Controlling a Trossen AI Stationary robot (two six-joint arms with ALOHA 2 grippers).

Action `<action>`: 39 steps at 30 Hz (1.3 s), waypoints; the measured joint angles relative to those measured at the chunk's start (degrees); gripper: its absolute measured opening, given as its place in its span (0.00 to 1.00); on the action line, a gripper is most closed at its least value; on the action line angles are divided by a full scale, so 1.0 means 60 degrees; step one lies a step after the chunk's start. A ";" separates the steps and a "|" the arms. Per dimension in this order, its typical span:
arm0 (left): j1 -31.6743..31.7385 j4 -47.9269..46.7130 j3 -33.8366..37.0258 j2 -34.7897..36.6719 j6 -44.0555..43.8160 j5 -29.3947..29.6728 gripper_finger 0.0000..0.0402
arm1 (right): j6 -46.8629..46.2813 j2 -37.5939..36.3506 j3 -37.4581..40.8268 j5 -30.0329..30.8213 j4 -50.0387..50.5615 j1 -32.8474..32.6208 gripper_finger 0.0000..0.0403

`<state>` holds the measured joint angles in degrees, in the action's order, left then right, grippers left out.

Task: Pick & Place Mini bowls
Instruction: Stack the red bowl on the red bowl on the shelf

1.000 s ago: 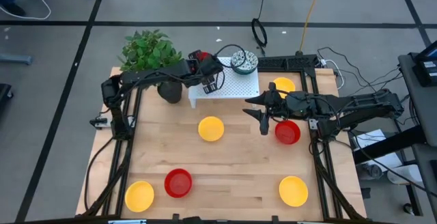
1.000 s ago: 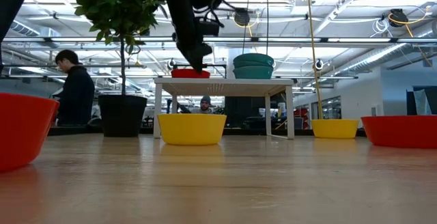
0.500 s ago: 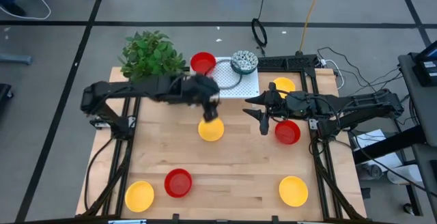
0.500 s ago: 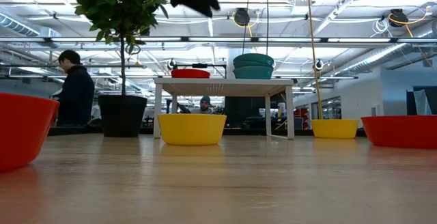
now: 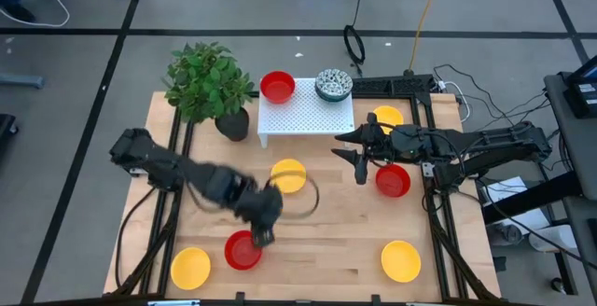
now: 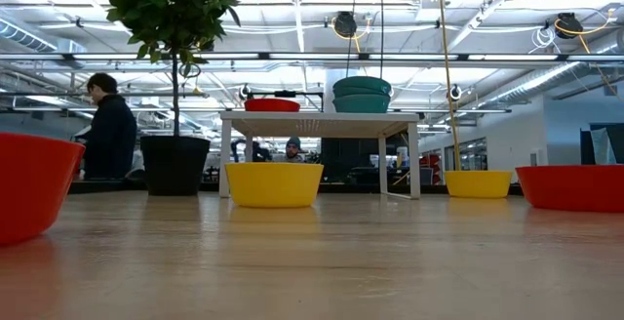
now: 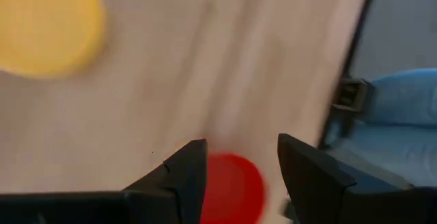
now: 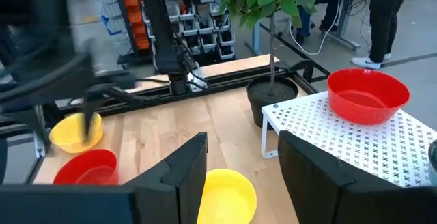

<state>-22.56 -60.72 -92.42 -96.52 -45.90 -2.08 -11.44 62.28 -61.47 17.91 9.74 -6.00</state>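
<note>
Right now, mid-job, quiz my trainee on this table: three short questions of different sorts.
1. True or false: a red bowl sits on the white rack.
2. Which pincer is over the red bowl near the table's front: A left, B right?
3. Fill in: the stack beside the rack's red bowl is ___ bowls.

Key: 1 true; 2 A; 3 patterned.
</note>
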 joint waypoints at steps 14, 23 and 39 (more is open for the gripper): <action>-0.2263 0.0129 0.0000 -0.2383 -0.5025 0.0019 0.45 | -0.0650 0.0000 -0.0001 -0.1531 0.0007 -0.0122 0.41; -0.2156 0.0156 0.0000 -0.3676 -0.5634 -0.0407 0.45 | -0.0627 0.0000 -0.0004 -0.1534 0.0083 -0.0602 0.41; -0.2069 0.0117 -0.0006 -0.3796 -0.4184 -0.0372 0.04 | -0.0726 -0.0004 -0.0004 -0.1507 0.0842 -0.1262 0.41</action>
<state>-34.97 -60.02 -92.46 -119.29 -71.00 -4.31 -15.79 62.26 -61.49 8.87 14.79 -13.57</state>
